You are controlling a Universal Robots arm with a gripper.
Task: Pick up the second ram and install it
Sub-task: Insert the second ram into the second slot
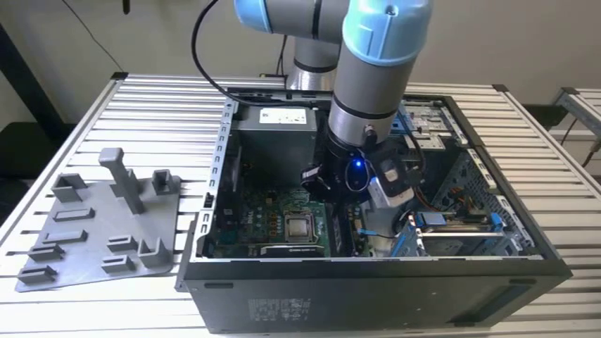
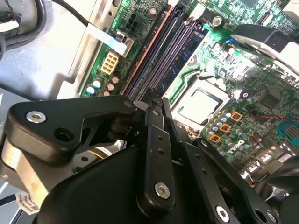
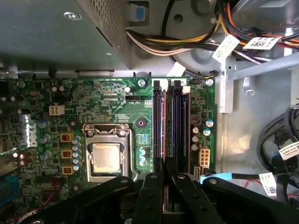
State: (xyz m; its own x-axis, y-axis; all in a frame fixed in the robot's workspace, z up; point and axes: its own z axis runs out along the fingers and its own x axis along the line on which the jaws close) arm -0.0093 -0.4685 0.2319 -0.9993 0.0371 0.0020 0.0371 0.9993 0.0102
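Because the ram (image 3: 169,140) must seat in its slot, the gripper (image 3: 164,179) is hanging inside the case (image 1: 376,282) over the motherboard (image 3: 107,107), fingers (image 3: 152,193) nearly together at the ram's end, seemingly pressing it.

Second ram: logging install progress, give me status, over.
Gripper down inside the open computer case, fingers close together over the memory slots. Second ram looks seated in a slot. Nothing in the way.

You're facing a plain pale wall (image 1: 526,42) behind a white slatted table (image 1: 160,113) — evenly lit, with dark floor (image 1: 19,151) beside it.
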